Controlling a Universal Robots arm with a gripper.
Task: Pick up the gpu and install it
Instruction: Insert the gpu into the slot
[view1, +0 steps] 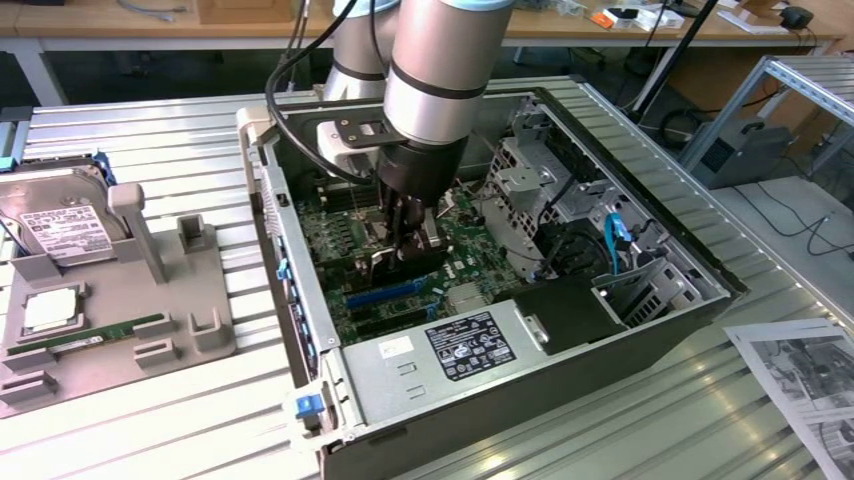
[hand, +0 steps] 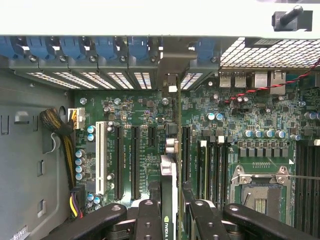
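Slatted metal tabletop (view1: 174, 420) in some kind of lab, with an open PC case (view1: 467, 405) lying on its side and the arm reaching straight down into it. The tool (view1: 404, 250) is partly closed and clamped on the gpu (hand: 178, 130). The wrist view shows a finger (hand: 149, 217) on each side of the card. The card hangs edge-down over the motherboard (hand: 250, 115), and its bracket (hand: 170, 67) points at the rear openings under the blue clips (hand: 75, 47).

I'd say the step in hand is seating the card. I honestly can't tell whether the bottom edge is already touching a slot or just floating above one.

My two cents on doing it well:

- Keep the card dead upright and parallel to the long black slots (hand: 119, 160). From the wrist view it looks lined up, though only the edge shows.
- Get the bracket tab into its rear opening as the edge connector goes in. If it snags on the case wall, the card will tip.
- Push straight down with no sideways wiggle (those slots hate twisting).
- The grip is near one end of the card, so watch that the bracket end doesn't sit high.

Over on the grey fixture (view1: 147, 300) at the exterior view's left, the hard drive (view1: 60, 225) and memory stick (view1: 100, 333) are well apart from all this.
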